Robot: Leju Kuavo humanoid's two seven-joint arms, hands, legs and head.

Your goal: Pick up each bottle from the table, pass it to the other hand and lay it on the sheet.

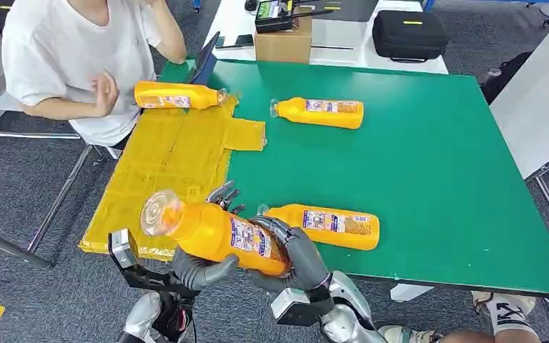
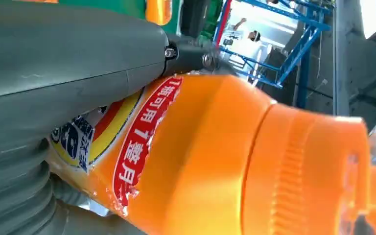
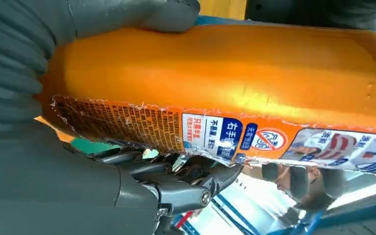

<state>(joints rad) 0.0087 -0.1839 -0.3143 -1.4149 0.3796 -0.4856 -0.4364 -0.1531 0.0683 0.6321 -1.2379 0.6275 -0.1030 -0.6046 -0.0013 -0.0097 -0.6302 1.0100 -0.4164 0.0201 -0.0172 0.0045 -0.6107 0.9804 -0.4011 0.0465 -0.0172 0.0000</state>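
**Hand-over at the near edge**

At the near edge of the counter (image 1: 429, 179), both robot hands are clamped on one orange bottle (image 1: 218, 232): the left robot hand (image 1: 204, 268) cups it from below, and the right robot hand (image 1: 297, 250) wraps its base end. The clear cap points far-left, over the yellow sheet (image 1: 164, 164). Judgement: confirm the receiving hand's grip before the giving hand opens. Keep the bottle level. Three other bottles lie on the counter, one of them on the sheet.
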